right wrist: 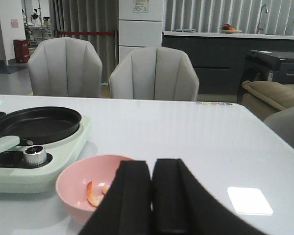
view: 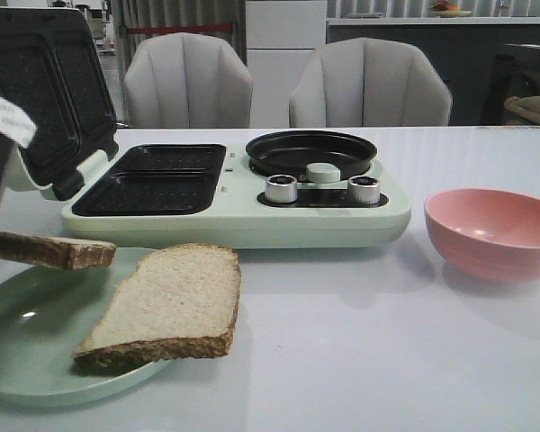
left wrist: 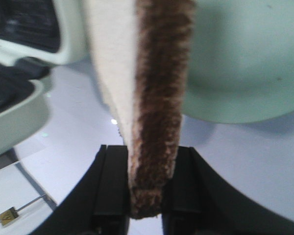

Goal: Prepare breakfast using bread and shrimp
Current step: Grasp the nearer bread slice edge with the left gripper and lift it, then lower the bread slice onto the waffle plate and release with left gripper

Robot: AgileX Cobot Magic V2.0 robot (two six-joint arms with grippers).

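Clamping one bread slice [left wrist: 157, 98] by its crust edge, the left pincer [left wrist: 144, 196] has both black fingers [left wrist: 110, 191] pressed against the slice's flat faces, the brown crust running up between them. In the front view that held slice [view: 49, 249] hangs roughly level, clear above the pale green plate [view: 27, 351] at the near left of the counter [view: 360, 360]. It keeps its shape out from the grip, so I judge it light and fairly stiff for bread, yet soft enough to dent or tear if squeezed hard; the firmer crust edge looks the safest place to pinch.

The second slice [view: 171, 301] lies flat on the plate, one corner overhanging the rim toward the counter. That overhang would likely be the easiest hold.

The right pincer [right wrist: 152, 196] hangs with its fingers together, holding nothing, on the near side of the pink bowl [right wrist: 83, 183]. In the bowl lies the shrimp [right wrist: 93, 193], small orange-pink curls, probably slick and easily crushed.

Behind the plate stands the mint-green breakfast maker [view: 243, 211], lid [view: 45, 90] raised, two dark sandwich wells [view: 153, 180] open, a black round pan [view: 310, 153] on its right half behind two metal knobs [view: 281, 187].

No brand or readable writing shows; a small yellow tag [left wrist: 7, 217] on the counter is too blurred to read.
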